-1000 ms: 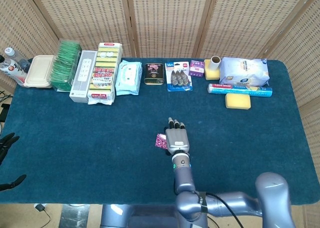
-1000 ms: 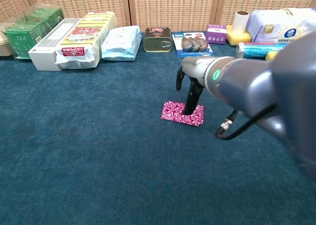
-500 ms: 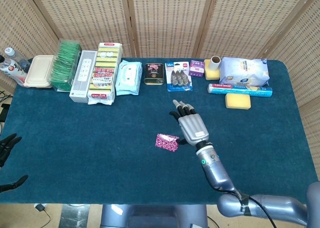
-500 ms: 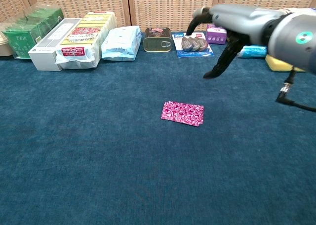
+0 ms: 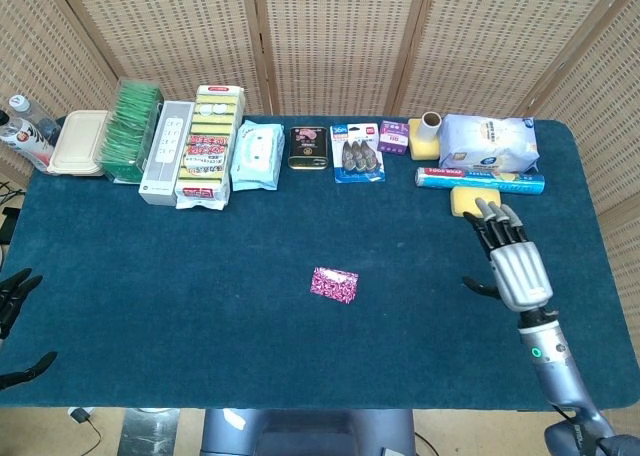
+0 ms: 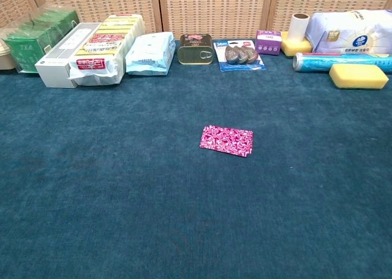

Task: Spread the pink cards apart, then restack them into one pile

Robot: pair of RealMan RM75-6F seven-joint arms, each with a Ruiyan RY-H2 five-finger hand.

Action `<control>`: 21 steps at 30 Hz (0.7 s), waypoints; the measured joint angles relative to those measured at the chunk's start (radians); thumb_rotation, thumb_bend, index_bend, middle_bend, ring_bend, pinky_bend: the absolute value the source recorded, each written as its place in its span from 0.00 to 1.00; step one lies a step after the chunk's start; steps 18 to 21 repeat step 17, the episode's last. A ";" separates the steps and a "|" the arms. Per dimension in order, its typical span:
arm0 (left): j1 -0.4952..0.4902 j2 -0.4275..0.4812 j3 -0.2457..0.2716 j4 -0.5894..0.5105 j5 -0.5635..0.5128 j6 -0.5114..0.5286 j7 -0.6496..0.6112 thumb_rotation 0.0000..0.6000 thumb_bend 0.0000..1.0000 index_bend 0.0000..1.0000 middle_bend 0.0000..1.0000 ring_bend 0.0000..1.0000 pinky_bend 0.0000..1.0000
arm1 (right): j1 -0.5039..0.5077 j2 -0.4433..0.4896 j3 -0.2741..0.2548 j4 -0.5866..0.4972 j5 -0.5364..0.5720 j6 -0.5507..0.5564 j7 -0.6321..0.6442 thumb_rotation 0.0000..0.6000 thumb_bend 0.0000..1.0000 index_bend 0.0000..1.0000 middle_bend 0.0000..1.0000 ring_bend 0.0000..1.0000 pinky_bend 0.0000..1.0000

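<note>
Pink cards [image 5: 334, 284] lie in one neat pile, flat near the middle of the blue tabletop [image 5: 180, 276], nothing touching them. Right hand [image 5: 512, 261] hovers well apart at the right, fingers spread, empty; left hand [image 5: 14, 294] at the left edge, state unclear.

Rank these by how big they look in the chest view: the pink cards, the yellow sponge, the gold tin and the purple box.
1. Yellow sponge and pink cards: look alike, and the cards lie nearer the camera, so unranked.
2. Gold tin.
3. Purple box.
</note>
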State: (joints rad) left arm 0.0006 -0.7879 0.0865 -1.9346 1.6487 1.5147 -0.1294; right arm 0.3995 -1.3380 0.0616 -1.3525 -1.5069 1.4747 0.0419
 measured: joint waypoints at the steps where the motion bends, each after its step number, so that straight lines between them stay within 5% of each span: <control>1: 0.002 -0.002 0.001 -0.001 0.003 0.002 0.003 1.00 0.21 0.00 0.00 0.00 0.06 | -0.016 0.009 -0.007 0.011 -0.006 0.013 0.022 1.00 0.00 0.07 0.00 0.00 0.00; 5: 0.017 -0.024 0.009 0.002 0.023 0.020 0.035 1.00 0.21 0.00 0.00 0.00 0.06 | -0.098 0.058 -0.028 -0.001 -0.005 0.084 0.060 1.00 0.00 0.07 0.00 0.00 0.00; 15: 0.060 -0.079 0.015 0.056 0.070 0.097 0.074 1.00 0.21 0.00 0.00 0.00 0.06 | -0.219 0.175 -0.039 -0.252 0.040 0.146 -0.068 1.00 0.00 0.06 0.00 0.00 0.00; 21: 0.060 -0.081 0.016 0.058 0.066 0.091 0.075 1.00 0.21 0.00 0.00 0.00 0.06 | -0.228 0.184 -0.036 -0.263 0.045 0.139 -0.075 1.00 0.00 0.05 0.00 0.00 0.00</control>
